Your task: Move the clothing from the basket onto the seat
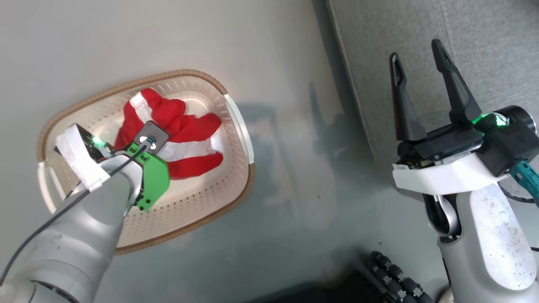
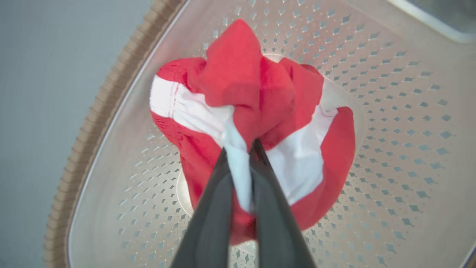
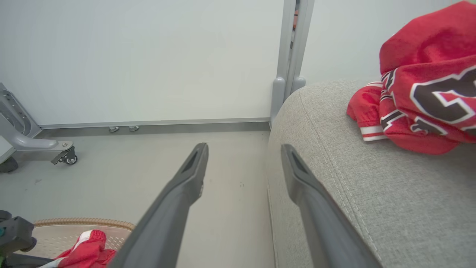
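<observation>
The striped garment point(image 2: 230, 67) is red and white; the perforated basket point(image 1: 202, 202) is cream, brown-rimmed; the seat point(image 3: 372, 193) is grey.

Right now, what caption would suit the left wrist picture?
The left gripper, shut on the red-and-white garment, inside the cream basket.

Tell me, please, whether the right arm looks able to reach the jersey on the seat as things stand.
Probably yes: the right gripper is open and empty at the edge of the seat, and bare cushion is all that lies between it and the jersey.
</observation>
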Controlling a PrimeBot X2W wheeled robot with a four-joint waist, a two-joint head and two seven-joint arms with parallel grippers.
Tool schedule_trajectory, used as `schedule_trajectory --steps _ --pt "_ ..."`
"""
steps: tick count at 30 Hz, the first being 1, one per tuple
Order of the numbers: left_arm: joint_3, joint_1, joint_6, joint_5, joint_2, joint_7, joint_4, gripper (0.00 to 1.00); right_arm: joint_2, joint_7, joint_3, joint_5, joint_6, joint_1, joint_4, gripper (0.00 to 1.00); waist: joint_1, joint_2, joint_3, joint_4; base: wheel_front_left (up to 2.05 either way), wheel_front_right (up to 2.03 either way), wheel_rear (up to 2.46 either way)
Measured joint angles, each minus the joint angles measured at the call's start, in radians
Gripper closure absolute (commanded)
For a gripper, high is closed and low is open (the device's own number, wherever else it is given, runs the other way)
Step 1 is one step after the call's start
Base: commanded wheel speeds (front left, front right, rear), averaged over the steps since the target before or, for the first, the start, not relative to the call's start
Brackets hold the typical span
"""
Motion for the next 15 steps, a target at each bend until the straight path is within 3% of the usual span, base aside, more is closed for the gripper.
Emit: schedule_trajectory --steps 15 --pt "0.038 0.095 -0.003 -0.077 -0.101 -0.07 -0.097 1.0 0.0 0.0 -0.031 -0.029 0.0 0.09 0.056 0.0 0.0 0.0 -0.217 0.075 0.0 0.0 0.0"
